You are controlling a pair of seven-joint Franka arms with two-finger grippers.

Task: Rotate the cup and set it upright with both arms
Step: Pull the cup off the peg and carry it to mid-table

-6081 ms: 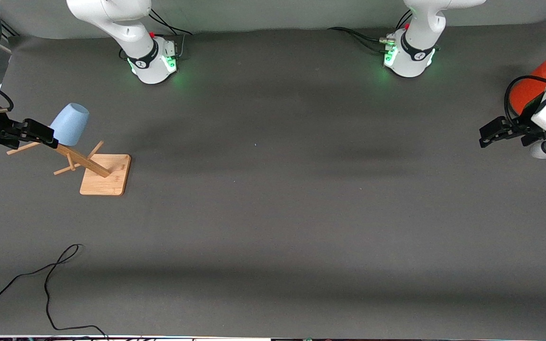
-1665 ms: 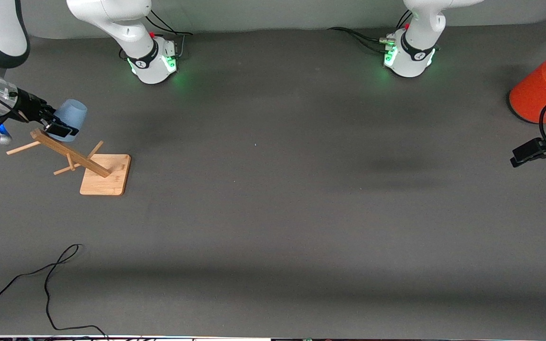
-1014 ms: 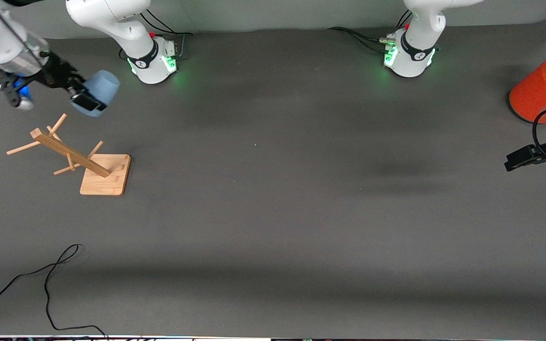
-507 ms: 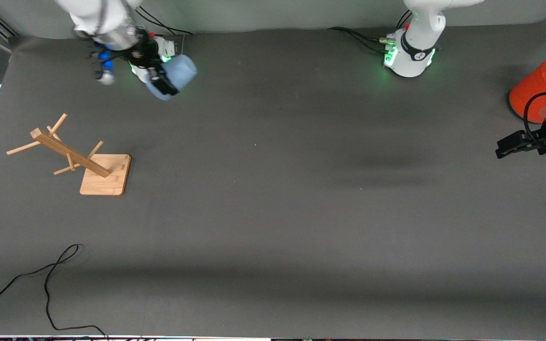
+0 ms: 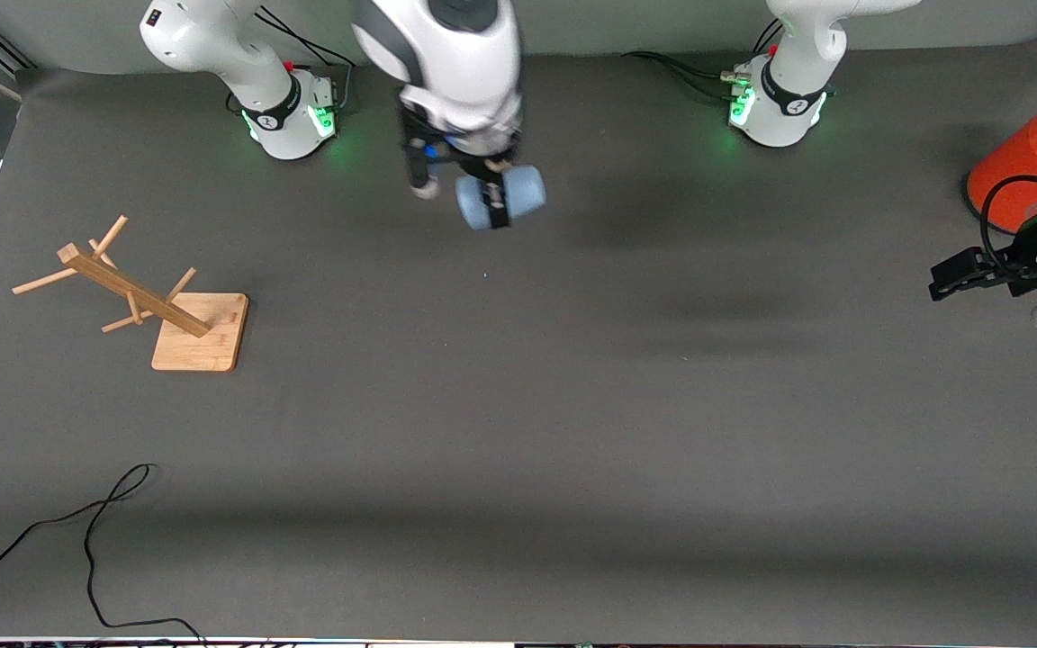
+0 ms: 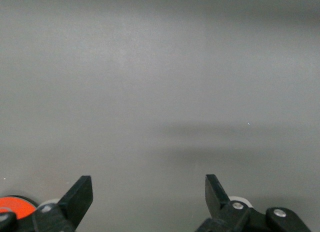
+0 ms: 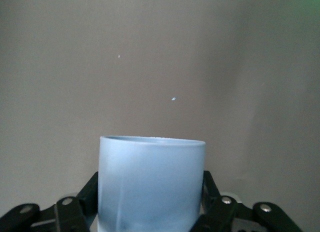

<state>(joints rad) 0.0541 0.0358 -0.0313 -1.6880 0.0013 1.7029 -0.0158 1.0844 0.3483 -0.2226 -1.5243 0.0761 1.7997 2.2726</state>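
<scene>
My right gripper [image 5: 496, 200] is shut on the light-blue cup [image 5: 508, 196] and holds it on its side in the air over the table's middle, between the two arm bases. In the right wrist view the cup [image 7: 151, 184] fills the space between the black fingers [image 7: 90, 192], which press on its sides. My left gripper [image 5: 943, 278] is open and empty, in the air over the left arm's end of the table, beside the orange canister [image 5: 1023, 171]. The left wrist view shows its fingertips [image 6: 82, 192] wide apart over bare grey table.
A wooden cup rack [image 5: 136, 301] on a square base stands toward the right arm's end of the table. A black cable [image 5: 91, 540] lies near the front edge at that end. The orange canister with grey top stands at the left arm's end.
My right arm has lifted the cup off the rack's peg and swung it from the rack's end to over the table's middle. My left gripper has edged toward the middle.
</scene>
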